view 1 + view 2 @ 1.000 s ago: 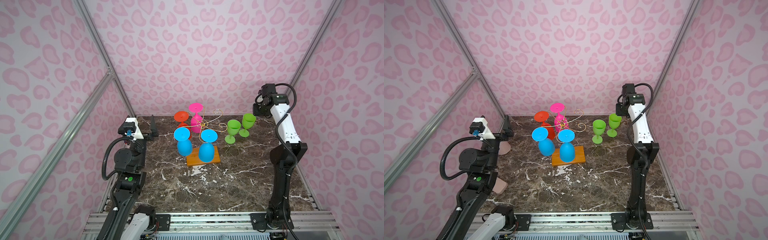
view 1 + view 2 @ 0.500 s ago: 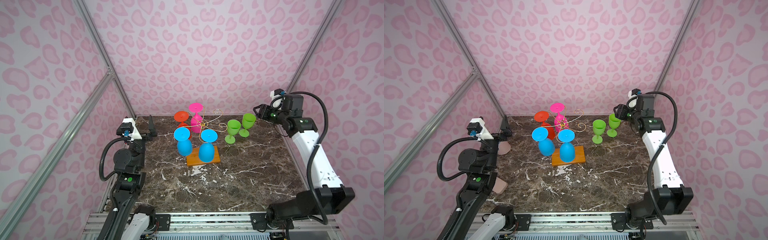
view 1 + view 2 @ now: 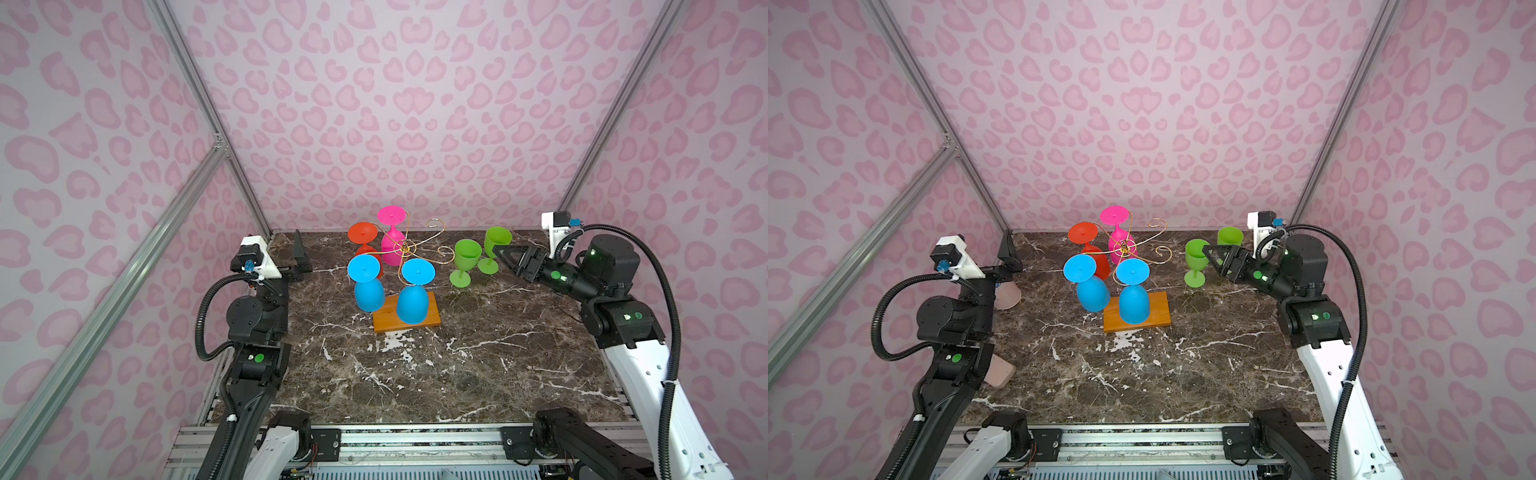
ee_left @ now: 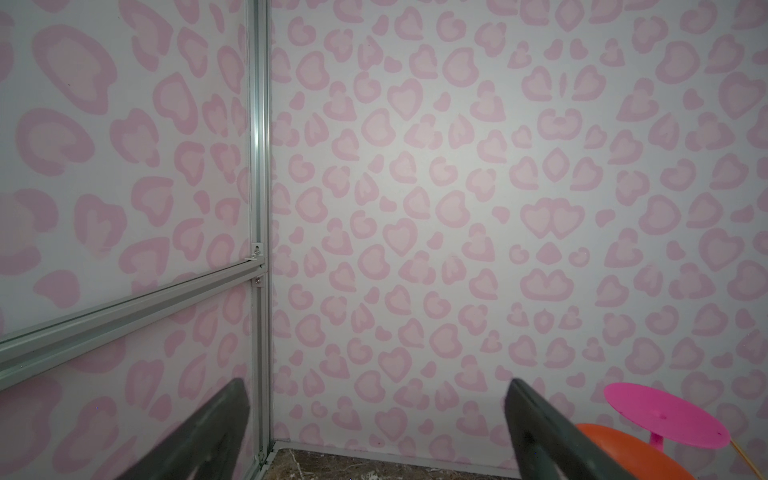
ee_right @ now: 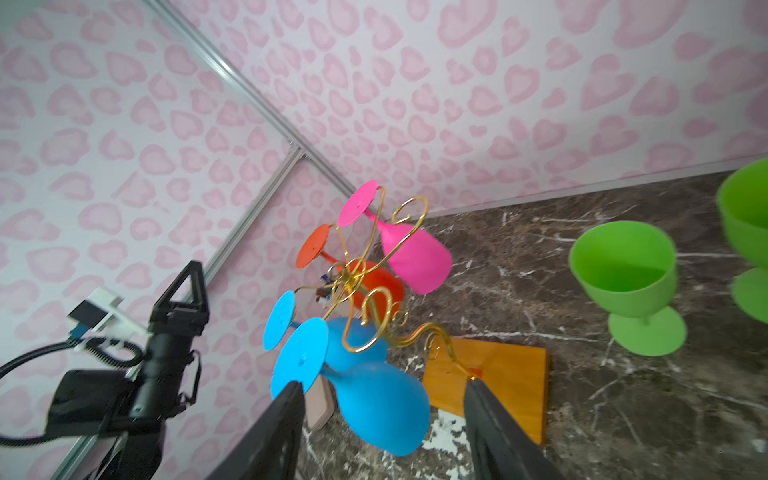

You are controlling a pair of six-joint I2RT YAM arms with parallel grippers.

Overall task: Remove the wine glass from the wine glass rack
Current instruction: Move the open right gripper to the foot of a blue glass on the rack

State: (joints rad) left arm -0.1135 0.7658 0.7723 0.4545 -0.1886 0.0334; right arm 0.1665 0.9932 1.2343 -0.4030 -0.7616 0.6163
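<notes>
The thin gold wire wine glass rack (image 3: 403,248) stands on the dark marble desk (image 3: 478,365), toward the back. Blue (image 3: 412,305), pink (image 3: 390,251) and orange-red wine glasses (image 3: 363,233) hang on it upside down. The right gripper (image 3: 503,255), jaws apart and empty, hovers beside the upright green glasses (image 3: 467,255). The left gripper (image 4: 374,388) gapes wide, empty.

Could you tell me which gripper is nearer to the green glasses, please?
Right. The right gripper is close beside the green glasses, on their right in both top views; the left gripper is far across, beyond the rack.
</notes>
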